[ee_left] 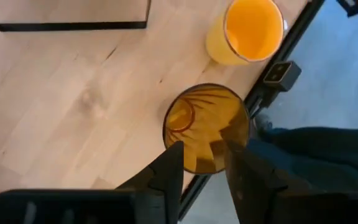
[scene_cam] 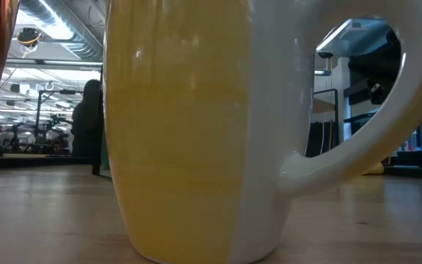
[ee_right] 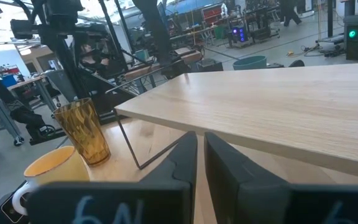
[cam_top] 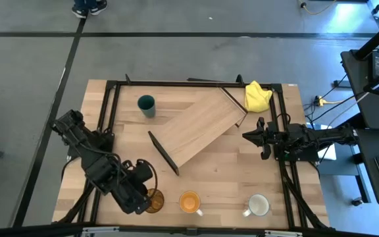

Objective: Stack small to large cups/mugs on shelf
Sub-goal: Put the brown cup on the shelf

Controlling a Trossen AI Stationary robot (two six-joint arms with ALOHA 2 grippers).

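Amber glass [cam_top: 154,200] stands upright at the near edge of the worktop [cam_top: 242,178], toward the near-left corner. It's first in a row along that edge: glass, then orange mug [cam_top: 190,202], then white mug [cam_top: 258,205] toward the near-right corner. Teal cup [cam_top: 146,104] sits alone by the far edge, left of centre.

Left gripper [ee_left: 202,163] is still above the glass. In the left wrist view the two fingers [ee_left: 169,171] hover over the glass, both within its outline, spread with the glass wall showing between them. The pads don't touch it yet, so I'd call it hovering over the glass, not pinching. Glass axis is vertical, and the fingers come at it from the left and above.

Shelf [cam_top: 199,129] lies mid-worktop, its long axis running diagonally from near-left to far-right, dark end panels at both ends. From the glass it's away from the near edge and a bit right, with bare wood between. Yellow cloth [cam_top: 256,96] is at the far-right corner, just off the shelf's far end.

Right gripper [cam_top: 260,137] waits at the right edge, beside the shelf's far end, fingers pressed nearly together and holding nothing.

My read: the left arm is clearly the nearer one to the glass, so the glass is its pick. The next move hinges on closing squarely on the rim, then lifting before heading inward to the shelf. The orange mug is just beside the glass, so a sideways sweep risks a bump.
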